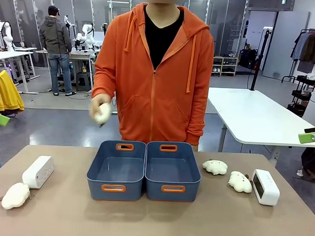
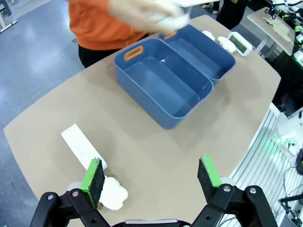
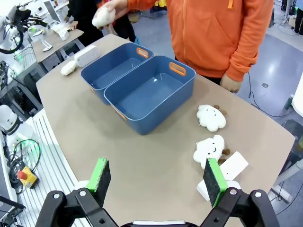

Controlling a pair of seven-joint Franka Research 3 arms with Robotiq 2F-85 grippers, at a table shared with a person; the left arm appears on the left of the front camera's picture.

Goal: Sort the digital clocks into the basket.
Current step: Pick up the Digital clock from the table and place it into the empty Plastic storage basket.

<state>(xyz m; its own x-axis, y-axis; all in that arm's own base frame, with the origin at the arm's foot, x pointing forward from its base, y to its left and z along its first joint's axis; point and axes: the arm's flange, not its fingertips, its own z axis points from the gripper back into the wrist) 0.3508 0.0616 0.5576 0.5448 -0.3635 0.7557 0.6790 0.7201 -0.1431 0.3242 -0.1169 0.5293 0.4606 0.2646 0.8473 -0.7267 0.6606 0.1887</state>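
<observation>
the tabletop (image 1: pixel 194 224) is cut off at the near edge. a person (image 1: pixel 154 71) in an orange hoodie stands at the far side. 2 blue-grey baskets with orange-rimmed slots sit mid-table, left basket (image 1: pixel 93 167) touching right basket (image 1: pixel 196 174). the left hand (image 2: pixel 151 177) is spread wide with nothing between its pads, and so is the right hand (image 3: pixel 156 178).

there are 2 white rounded clocks, both on the tabletop outside the baskets. the left clock (image 1: pixel 38 171) is well left of them, partly hidden by a finger in the left wrist view, its display hard to make out. the right clock (image 1: pixel 265 187) is far right, showing a dark window.

there are 4 plush toys. 1 held plush (image 1: pixel 102 113) is raised by the person and blurred. 1 left plush (image 1: pixel 15 195) lies near the left clock. 2 right plushes (image 1: pixel 215 167) (image 1: pixel 240 181) lie between the right basket and the right clock.
</observation>
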